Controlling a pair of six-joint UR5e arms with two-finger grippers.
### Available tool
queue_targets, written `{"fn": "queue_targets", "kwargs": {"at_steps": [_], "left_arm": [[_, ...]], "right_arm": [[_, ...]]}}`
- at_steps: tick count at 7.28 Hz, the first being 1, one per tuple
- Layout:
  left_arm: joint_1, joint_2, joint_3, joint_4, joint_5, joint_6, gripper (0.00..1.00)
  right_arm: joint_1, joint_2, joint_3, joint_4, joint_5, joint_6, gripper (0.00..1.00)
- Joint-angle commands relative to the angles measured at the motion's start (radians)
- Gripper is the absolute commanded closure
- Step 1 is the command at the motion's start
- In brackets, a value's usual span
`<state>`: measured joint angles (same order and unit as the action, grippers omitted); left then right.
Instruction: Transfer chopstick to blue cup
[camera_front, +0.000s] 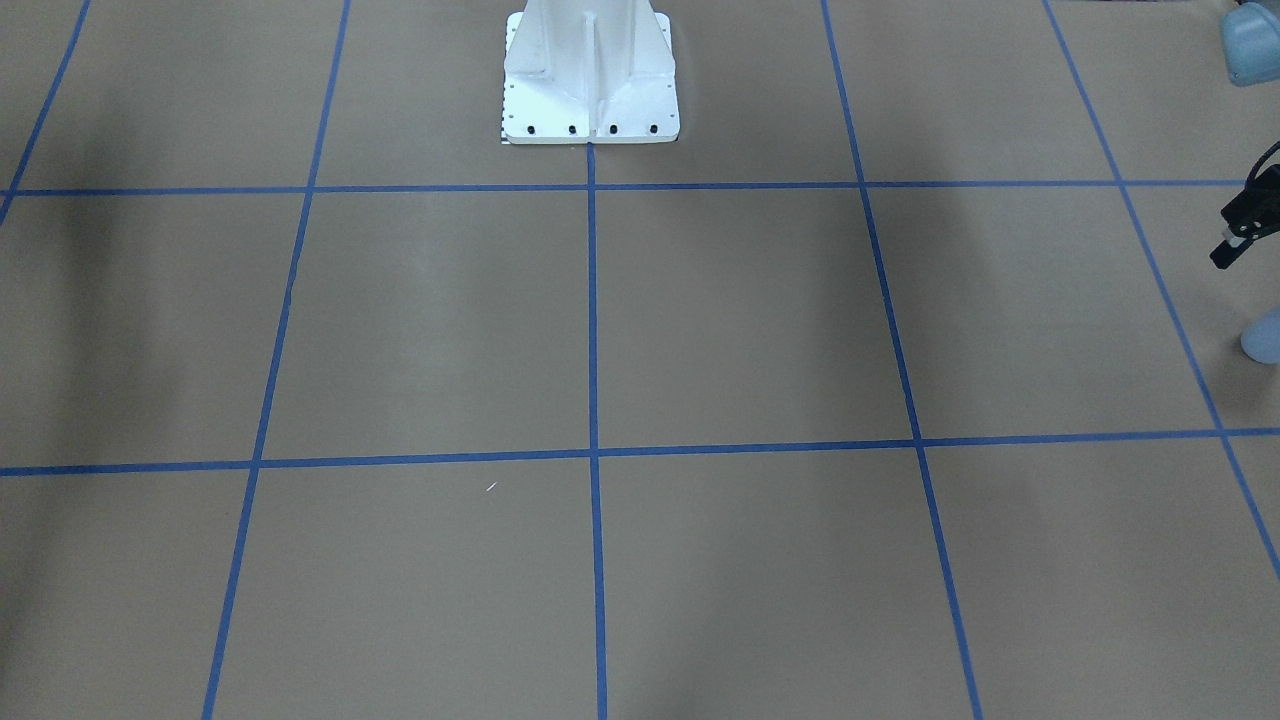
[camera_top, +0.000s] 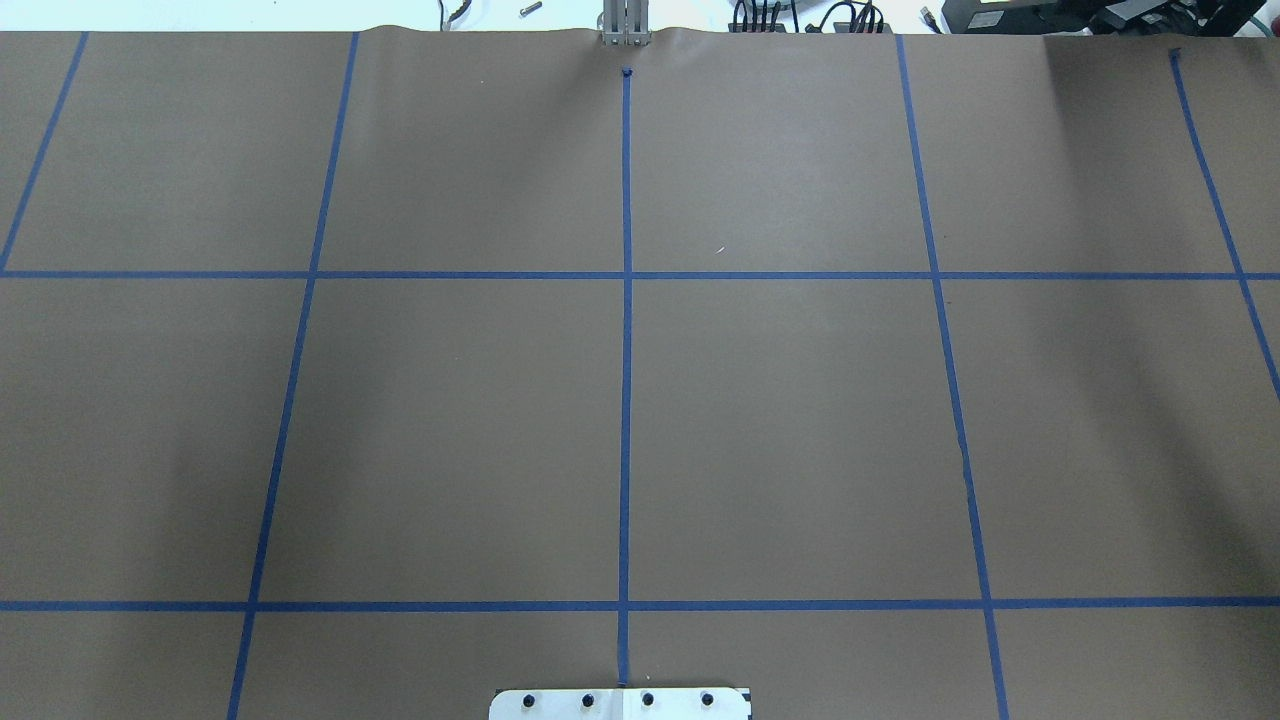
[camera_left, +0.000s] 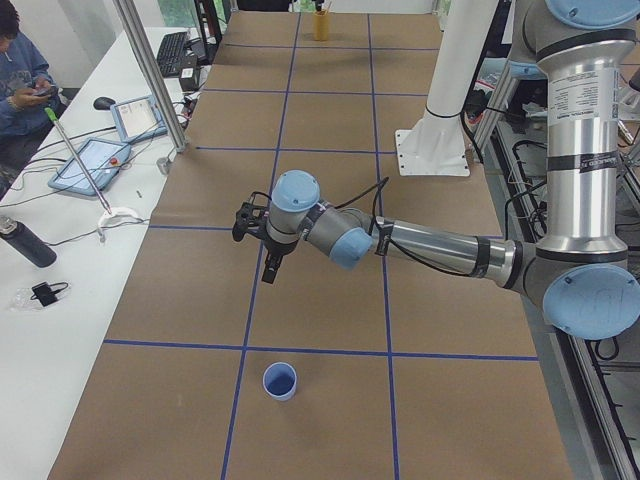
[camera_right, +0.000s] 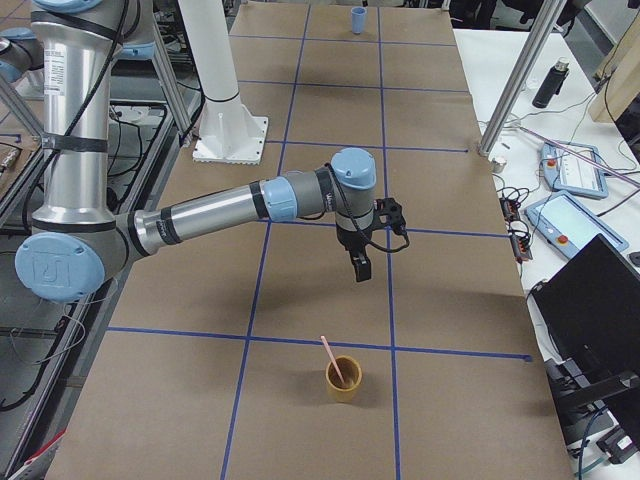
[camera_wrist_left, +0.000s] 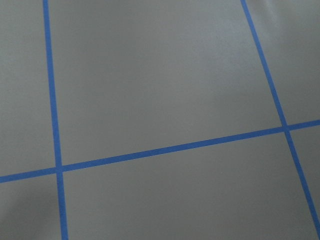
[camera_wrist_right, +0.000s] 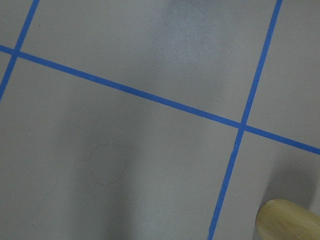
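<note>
Table (camera_top: 450, 420): brown paper, blue tape lines (camera_top: 626, 400). Left gripper (camera_left: 272, 268) and right gripper (camera_right: 359, 268) hung above it, nothing seen held; both open. Blue cup (camera_left: 280, 381) stood empty, left end. Chopstick (camera_right: 331, 357) leaned in tan cup (camera_right: 345, 392), right end, well apart; transfer unstarted.

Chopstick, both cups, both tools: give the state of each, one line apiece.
chopstick: leaning in the tan cup, not yet transferred.
tan cup: upright, holding the chopstick.
blue cup: upright, empty.
left tool: above the table, empty; open.
right tool: above the table, empty; open.
</note>
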<state>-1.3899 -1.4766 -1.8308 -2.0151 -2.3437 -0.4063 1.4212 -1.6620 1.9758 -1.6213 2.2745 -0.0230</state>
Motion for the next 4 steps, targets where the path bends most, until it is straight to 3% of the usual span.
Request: {"fn": "queue_targets", "kwargs": {"at_steps": [1, 4], "left_arm": [[-0.003, 0.002, 0.008, -0.017, -0.005, 0.007, 0.02], [-0.006, 0.039, 0.021, -0.042, 0.001, 0.003, 0.02]], "right_arm": [[-0.002, -0.001, 0.006, 0.003, 0.006, 0.0, 0.0], [-0.001, -0.035, 0.017, 0.009, 0.01, 0.0, 0.0]]}}
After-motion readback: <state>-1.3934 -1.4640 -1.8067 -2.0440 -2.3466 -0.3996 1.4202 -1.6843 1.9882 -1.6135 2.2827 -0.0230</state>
